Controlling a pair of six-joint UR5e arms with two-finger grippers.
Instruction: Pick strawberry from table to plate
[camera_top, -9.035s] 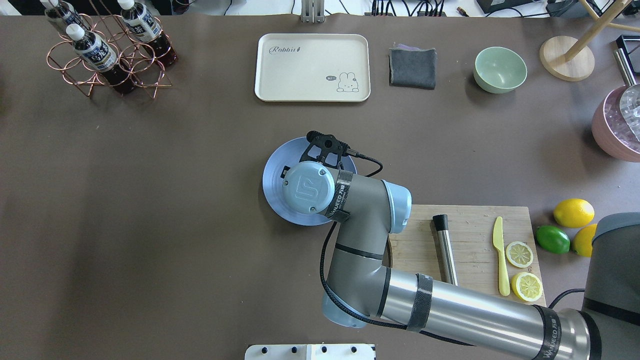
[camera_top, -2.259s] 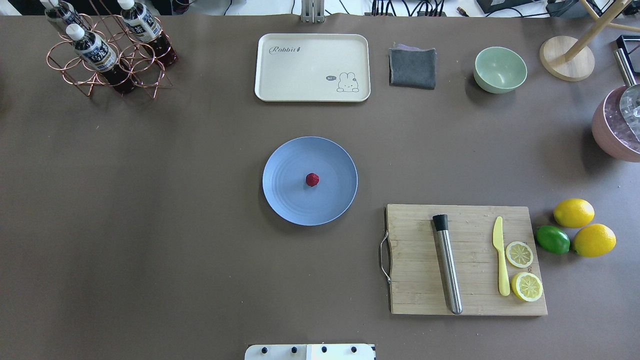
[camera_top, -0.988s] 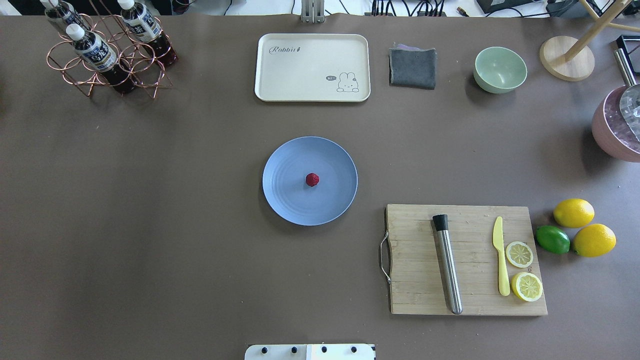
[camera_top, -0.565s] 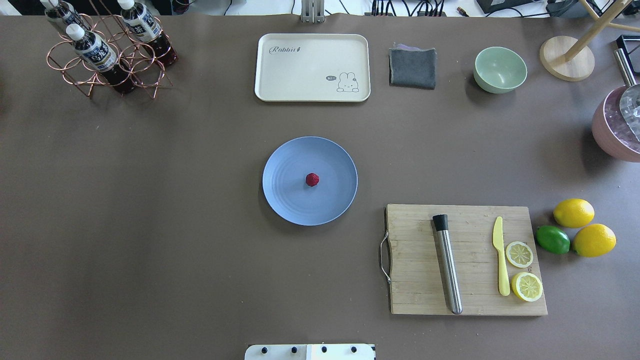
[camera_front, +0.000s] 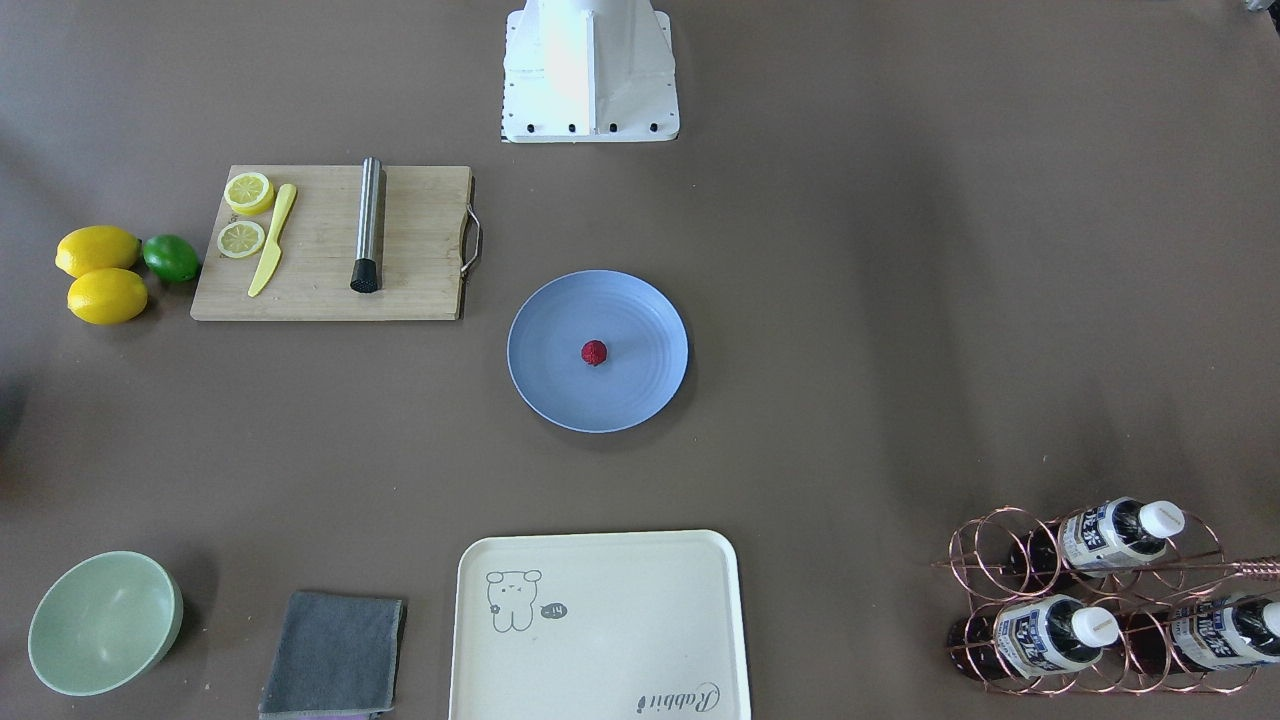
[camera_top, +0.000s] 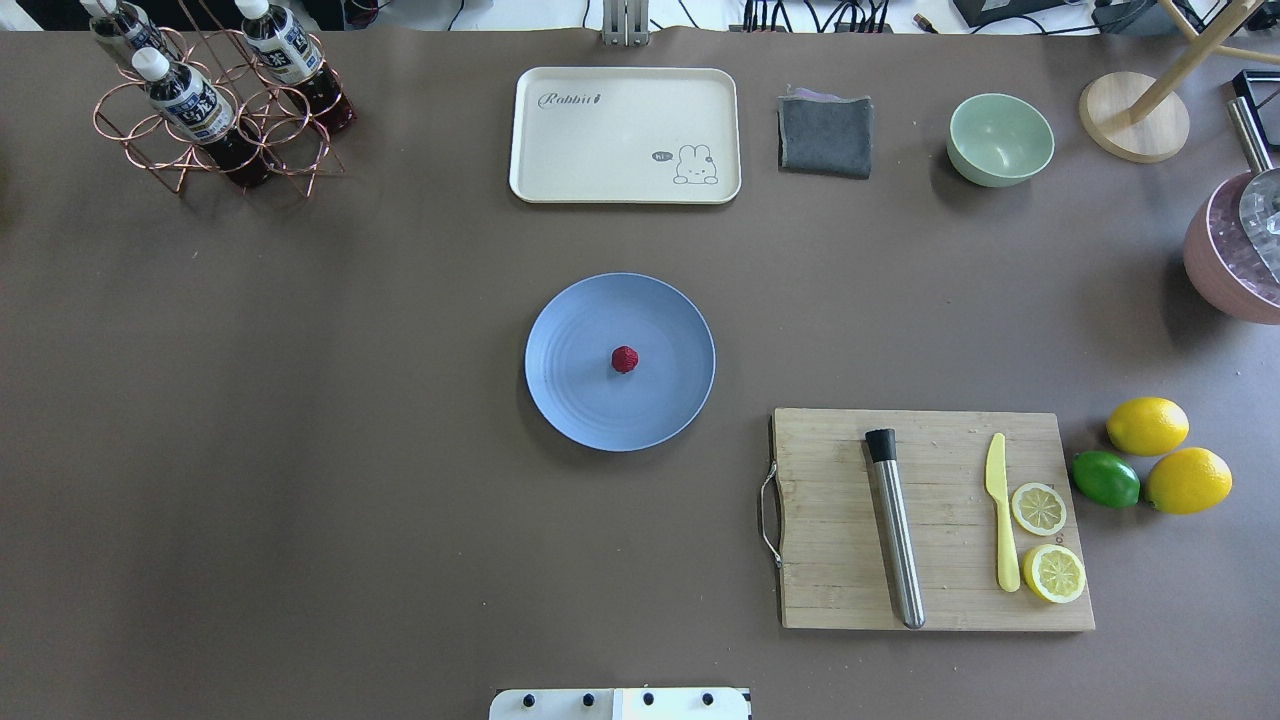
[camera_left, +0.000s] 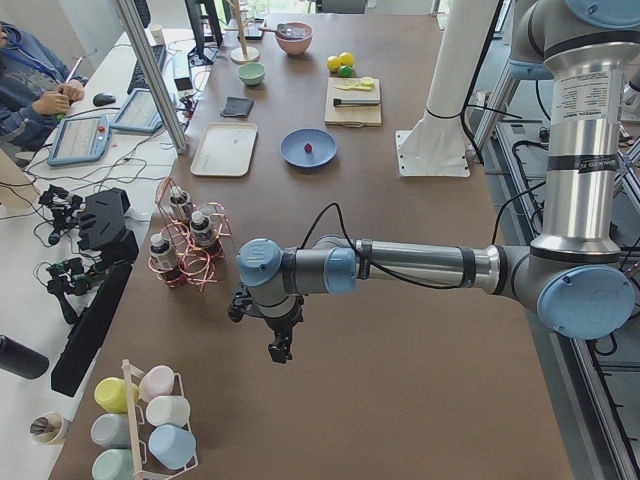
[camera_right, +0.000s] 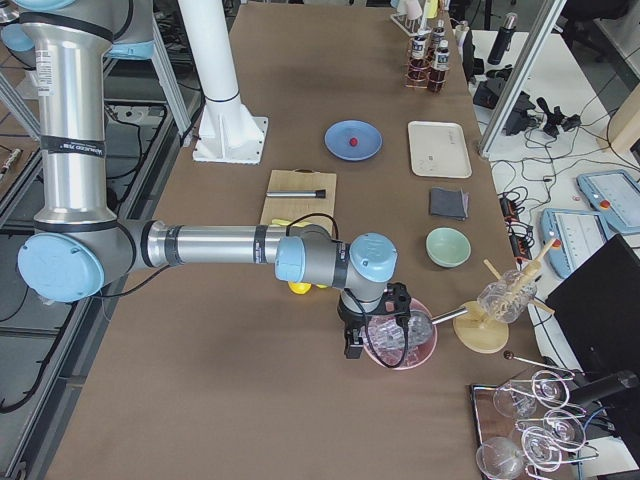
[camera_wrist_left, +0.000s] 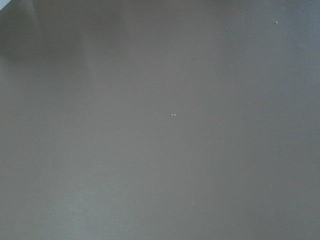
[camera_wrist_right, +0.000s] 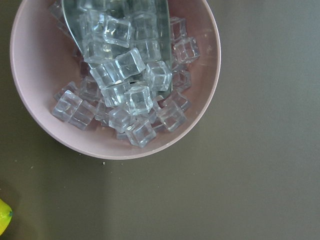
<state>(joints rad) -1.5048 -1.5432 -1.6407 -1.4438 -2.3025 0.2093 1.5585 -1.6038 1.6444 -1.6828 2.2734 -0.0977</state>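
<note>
The strawberry (camera_top: 625, 359) sits in the middle of the blue plate (camera_top: 570, 400), at the center of the overhead view. The left gripper (camera_left: 281, 350) hangs over the table (camera_left: 400, 400), low in the left side view. The right gripper (camera_right: 351, 346) hangs near the pink bowl (camera_wrist_right: 35, 70) of ice cubes (camera_wrist_right: 131, 75), low in the right side view. Both look small there, so I cannot tell if their fingers are apart or together. The bowl's top is cut off in the right wrist view.
</note>
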